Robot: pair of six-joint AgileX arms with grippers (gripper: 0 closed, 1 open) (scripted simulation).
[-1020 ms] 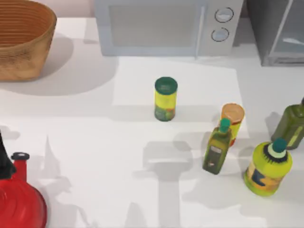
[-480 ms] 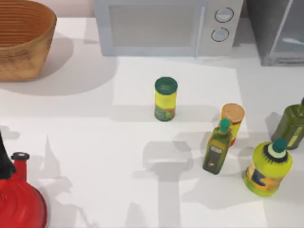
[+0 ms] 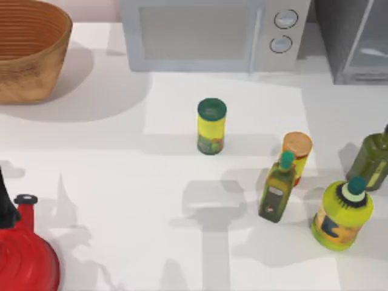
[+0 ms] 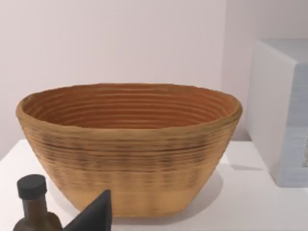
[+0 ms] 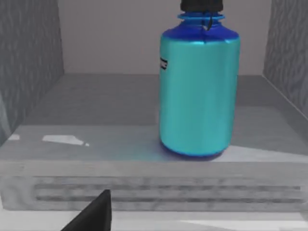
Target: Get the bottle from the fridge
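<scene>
The bottle (image 5: 199,91), teal with blue shoulders and a black cap, stands upright on the grey floor of the fridge (image 5: 96,139), right of the middle. A dark part of my right gripper (image 5: 95,214) shows just outside the fridge's front lip, short of the bottle and not touching it. In the top view the fridge (image 3: 339,42) is at the table's back right corner, with its pale door panel (image 3: 371,51). My left gripper (image 4: 96,216) hangs near the basket at the left, idle.
A woven basket (image 3: 42,66) stands at the back left and a microwave (image 3: 206,33) at the back middle. A yellow can (image 3: 211,126), an orange-lidded can (image 3: 297,148), an olive oil bottle (image 3: 277,188), a squat yellow-green bottle (image 3: 341,213), a dark green bottle (image 3: 373,159) and a red kettle (image 3: 24,257) stand on the table.
</scene>
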